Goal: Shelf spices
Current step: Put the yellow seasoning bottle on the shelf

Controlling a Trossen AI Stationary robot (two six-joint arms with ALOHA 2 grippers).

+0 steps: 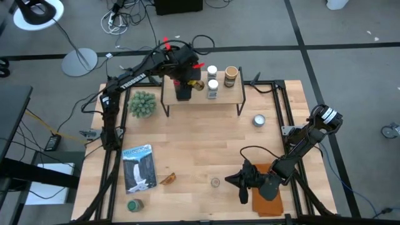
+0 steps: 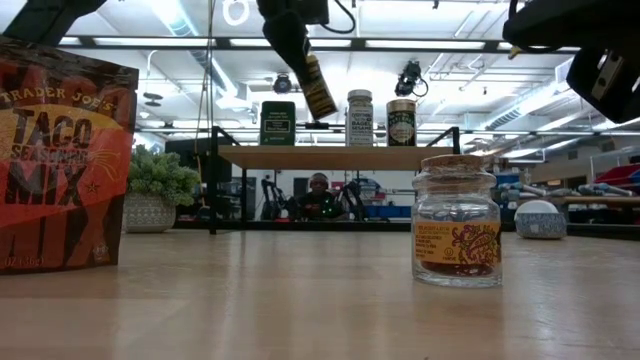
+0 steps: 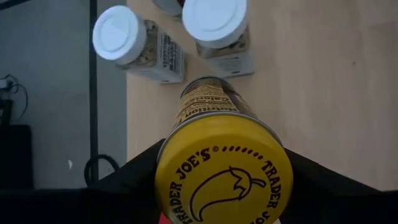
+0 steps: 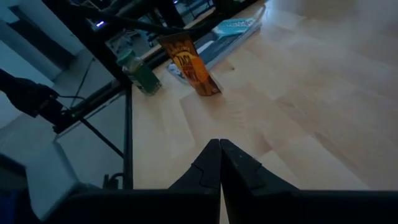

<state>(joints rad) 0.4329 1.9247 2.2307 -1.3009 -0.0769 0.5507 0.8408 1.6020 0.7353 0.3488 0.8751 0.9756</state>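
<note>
Over the wooden shelf (image 1: 203,95), left hand (image 1: 187,80) gripping yellow-lidded jar (image 3: 222,167), white-lidded jars (image 3: 214,30) just beyond. Right hand (image 4: 219,163) pinched shut, low over counter (image 1: 200,144).

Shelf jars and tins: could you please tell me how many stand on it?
4: a green tin at the left, two white-lidded jars in the middle, a brown-lidded jar at the right. The left arm may hide more.
</note>
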